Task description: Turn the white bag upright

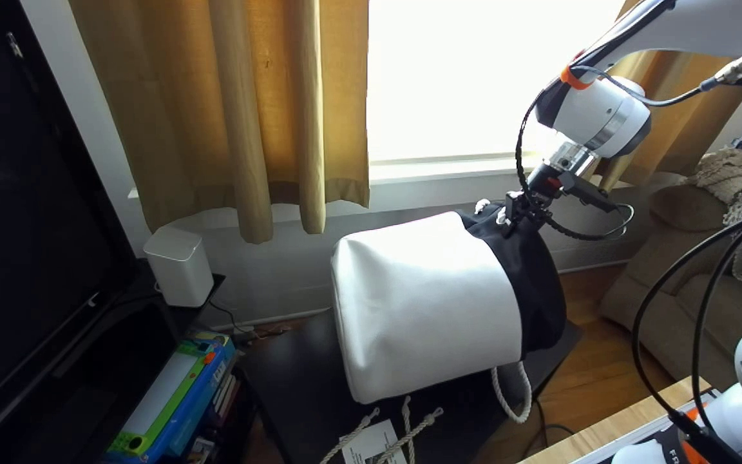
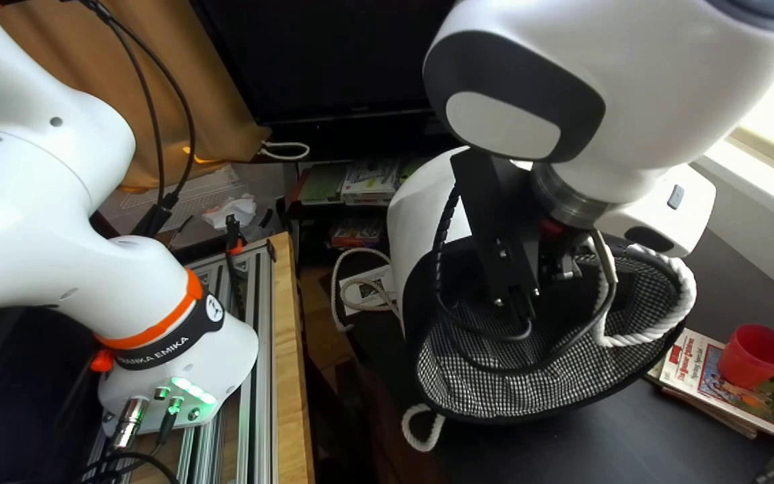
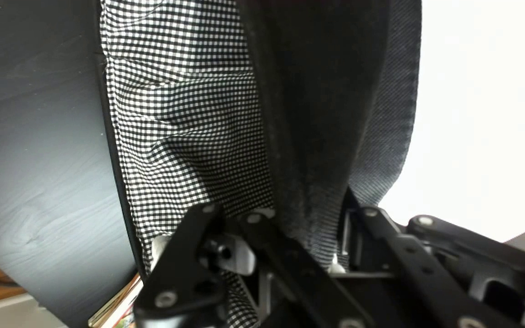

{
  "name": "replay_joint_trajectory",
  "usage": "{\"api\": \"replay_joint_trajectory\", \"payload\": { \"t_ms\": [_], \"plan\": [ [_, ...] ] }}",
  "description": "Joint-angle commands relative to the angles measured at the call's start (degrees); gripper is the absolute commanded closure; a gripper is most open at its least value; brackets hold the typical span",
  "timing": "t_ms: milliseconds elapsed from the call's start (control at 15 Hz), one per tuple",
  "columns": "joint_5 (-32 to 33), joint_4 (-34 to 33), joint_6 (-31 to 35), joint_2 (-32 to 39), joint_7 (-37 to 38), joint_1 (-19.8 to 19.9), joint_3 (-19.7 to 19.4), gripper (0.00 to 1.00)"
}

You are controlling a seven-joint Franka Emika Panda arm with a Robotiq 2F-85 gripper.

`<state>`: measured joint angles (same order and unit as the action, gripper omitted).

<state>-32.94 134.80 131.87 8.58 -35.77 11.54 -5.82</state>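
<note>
The white bag (image 1: pixel 429 303) lies on its side on a black table (image 1: pixel 300 361). Its black-rimmed mouth faces right in this exterior view. In an exterior view the mouth opens toward the camera, showing checked lining (image 2: pixel 514 390) and white cord handles (image 2: pixel 676 296). My gripper (image 1: pixel 518 218) is at the bag's upper rim, beside a cord knot. In the wrist view the jaws (image 3: pixel 310 223) straddle the rim, one finger on the lining side and one outside. Black cloth lies between them and hides the left fingertip. They pinch it.
A red cup (image 2: pixel 756 356) stands on magazines (image 2: pixel 729 383) on the table beyond the bag's mouth. Cords and a printed card (image 1: pixel 374 444) lie near the bag. A white box-shaped device (image 1: pixel 180 267) stands by the TV. A window and curtain (image 1: pixel 268 129) are behind; a sofa (image 1: pixel 674 283) is beside.
</note>
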Motion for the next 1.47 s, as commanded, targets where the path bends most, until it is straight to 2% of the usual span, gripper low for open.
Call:
{"api": "replay_joint_trajectory", "payload": {
  "t_ms": [0, 200, 667, 1200, 1400],
  "plan": [
    [7.69, 3.23, 1.99, -7.26, 9.40, -1.54, -0.52, 0.99],
    [14.21, 3.80, 2.61, -11.11, 17.56, -2.54, -0.39, 0.99],
    [30.99, 2.75, -1.05, -16.46, 36.45, -4.28, 0.97, 0.99],
    [43.64, -0.15, -11.24, -18.32, 48.05, -6.29, 5.04, 0.99],
    [48.93, -0.51, -11.83, -18.07, 51.95, -7.02, 6.72, 0.99]
  ]
}}
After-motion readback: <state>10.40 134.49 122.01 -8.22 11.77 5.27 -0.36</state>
